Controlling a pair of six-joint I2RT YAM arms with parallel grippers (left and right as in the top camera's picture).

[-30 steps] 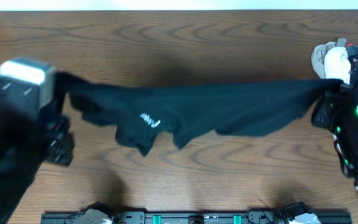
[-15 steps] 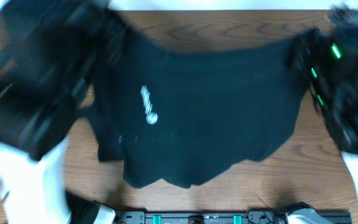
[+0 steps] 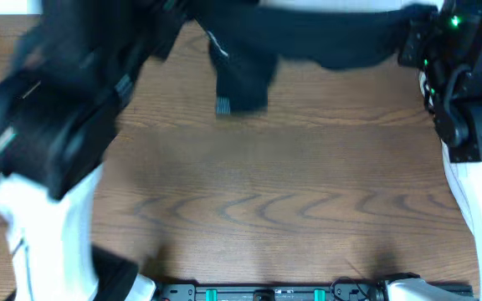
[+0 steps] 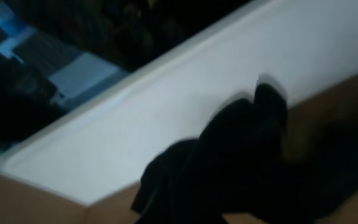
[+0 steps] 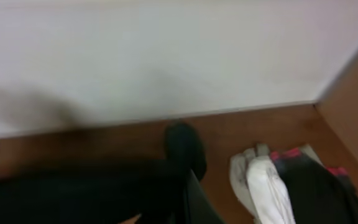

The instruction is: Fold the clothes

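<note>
Left pincer [image 4: 263,115] clamped on one end of the black shirt [image 3: 308,38], right pincer [image 5: 185,155] clamped on the other, shirt stretched along the counter's [image 3: 266,209] 12 o'clock edge, long axis 9-to-3, one flap (blurred) drooping toward 6 o'clock

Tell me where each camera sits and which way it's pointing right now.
Overhead: fixed above, looking straight down on the wooden table; left arm and right arm both show.
Left wrist: on the left arm, facing the white panel; left end effector clamps the black shirt.
Right wrist: on the right arm, facing that panel and spare clothes; right end effector grips the shirt.
Shared: all three see the black shirt.
</note>
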